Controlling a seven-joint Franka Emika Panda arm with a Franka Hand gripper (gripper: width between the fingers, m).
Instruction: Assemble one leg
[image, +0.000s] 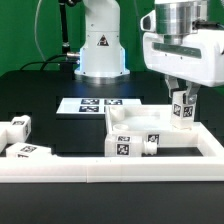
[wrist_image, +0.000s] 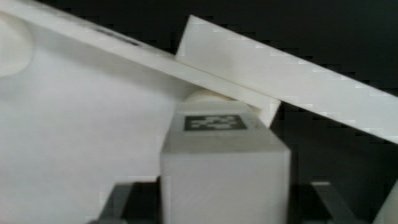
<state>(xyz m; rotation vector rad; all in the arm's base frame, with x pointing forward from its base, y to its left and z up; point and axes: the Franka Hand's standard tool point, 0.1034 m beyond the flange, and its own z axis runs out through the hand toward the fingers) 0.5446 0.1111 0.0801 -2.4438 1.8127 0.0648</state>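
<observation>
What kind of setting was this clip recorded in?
Most likely a robotics lab bench for furniture assembly: a black table ringed by a white border rail, a marker board lying flat, and the gripper holding a tagged leg above a white panel.

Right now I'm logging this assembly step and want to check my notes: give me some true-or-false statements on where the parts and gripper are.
1. The gripper holds a leg upright. True.
2. The held leg hangs over the flat square panel. True: it is over the panel's corner, on the exterior view's right.
3. The marker board lies in front of the robot's base. True.
4. No loose legs lie on the table. False: one leg lies at the exterior view's left.
</observation>
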